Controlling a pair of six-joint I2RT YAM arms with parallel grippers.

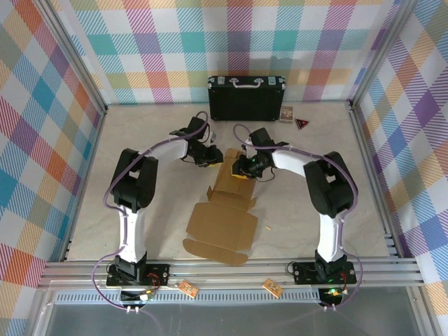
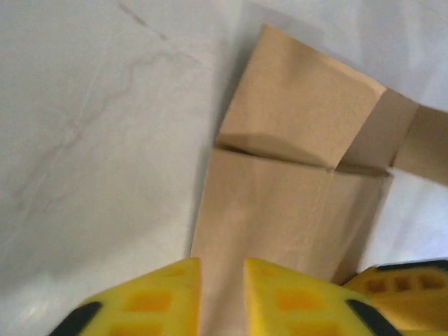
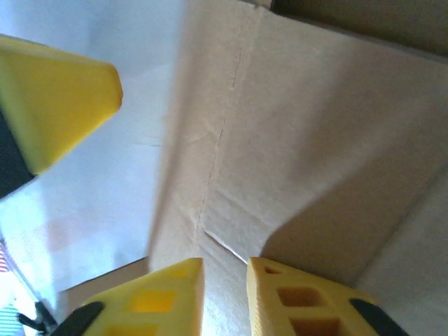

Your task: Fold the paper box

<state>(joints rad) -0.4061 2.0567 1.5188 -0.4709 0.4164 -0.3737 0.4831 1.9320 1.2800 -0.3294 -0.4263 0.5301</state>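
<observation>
The paper box (image 1: 222, 222) is a brown cardboard sheet lying mostly flat mid-table, its far panel (image 1: 228, 170) raised between my two grippers. My left gripper (image 1: 210, 158) is at that panel's left edge. In the left wrist view its yellow fingers (image 2: 222, 271) stand slightly apart, with the creased cardboard (image 2: 294, 175) showing through the gap. My right gripper (image 1: 242, 168) is at the panel's right side. Its fingers (image 3: 224, 273) are also slightly parted over the cardboard (image 3: 301, 119). A yellow fingertip of the left gripper (image 3: 59, 98) shows at the upper left of the right wrist view.
A black hard case with a silver handle (image 1: 246, 98) stands at the back wall. A small card (image 1: 286, 113) and a dark triangle (image 1: 302, 124) lie to its right. Metal rails (image 1: 224, 269) border the near edge, and checkered walls enclose the table.
</observation>
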